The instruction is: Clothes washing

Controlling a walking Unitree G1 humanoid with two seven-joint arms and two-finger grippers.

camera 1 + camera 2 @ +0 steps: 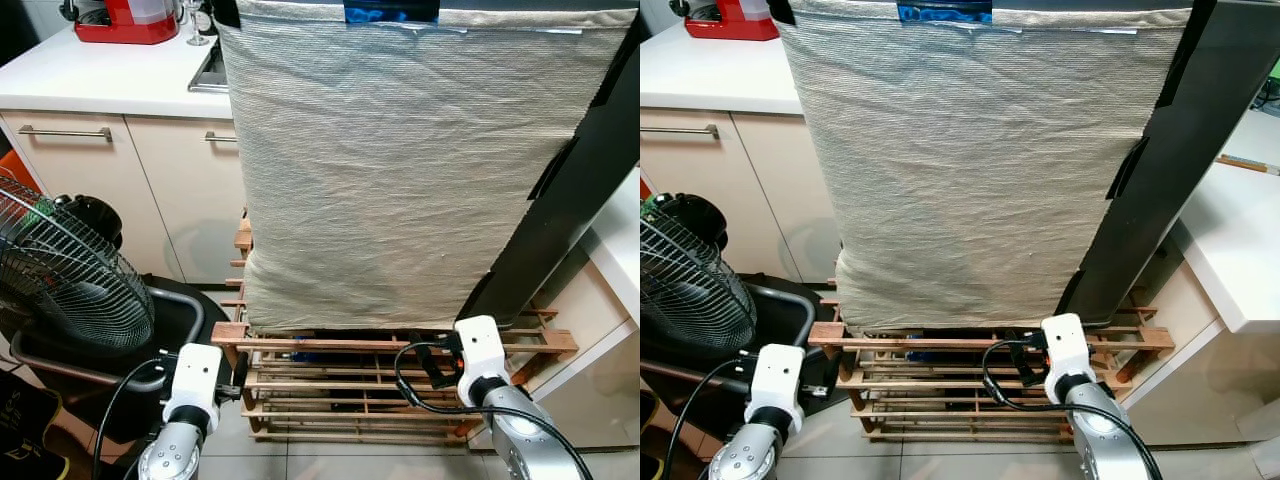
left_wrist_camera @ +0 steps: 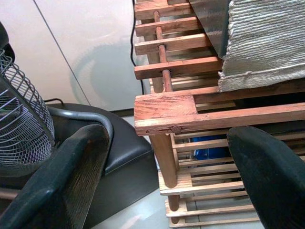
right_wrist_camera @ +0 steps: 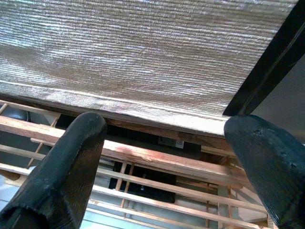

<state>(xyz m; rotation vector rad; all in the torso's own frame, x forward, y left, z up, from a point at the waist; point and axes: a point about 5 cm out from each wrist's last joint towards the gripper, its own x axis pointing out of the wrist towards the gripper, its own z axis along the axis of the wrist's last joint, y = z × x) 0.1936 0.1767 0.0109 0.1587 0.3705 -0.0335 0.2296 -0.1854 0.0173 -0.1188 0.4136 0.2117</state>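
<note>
The left gripper [image 2: 167, 176] and right gripper [image 3: 162, 167] are spread wide, holding nothing. Both face the wooden rack [image 1: 400, 345], probably positioned to lift the draped cloth [image 1: 400, 170] at its hem.

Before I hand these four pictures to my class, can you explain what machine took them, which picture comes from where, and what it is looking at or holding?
This is a robot with two silver arms, each ending in a two-fingered black pincer. The two wide pictures come from a stereo camera on its head, looking down. The other two come from cameras on its wrists, looking along the fingers. Ahead is a large pale woven cloth draped over something tall, its hem resting on a wooden slatted rack. A fan stands to the robot's left, beside white cabinets. The left pincer and right pincer are both open near the rack, holding nothing.
</note>
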